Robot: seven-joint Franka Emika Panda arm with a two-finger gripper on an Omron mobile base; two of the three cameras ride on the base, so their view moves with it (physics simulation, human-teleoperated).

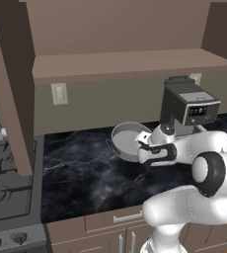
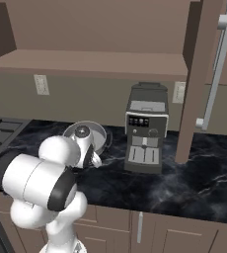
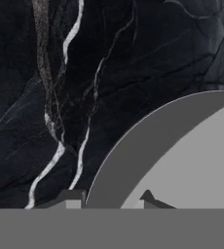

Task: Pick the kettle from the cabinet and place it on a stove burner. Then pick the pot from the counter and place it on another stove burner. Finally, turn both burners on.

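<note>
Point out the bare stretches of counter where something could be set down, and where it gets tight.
Free: the counter between the stove and the pot; also the front strip right of the coffee machine. Crowded: around the pot, where the pincer straddles its rim, with the coffee machine close by on the right.

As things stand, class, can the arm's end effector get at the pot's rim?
Probably yes. In the hand view the end effector straddles the pot rim, one fingertip outside over the counter, the other inside. Nothing lies between; the coffee machine stands off to the side.
</note>
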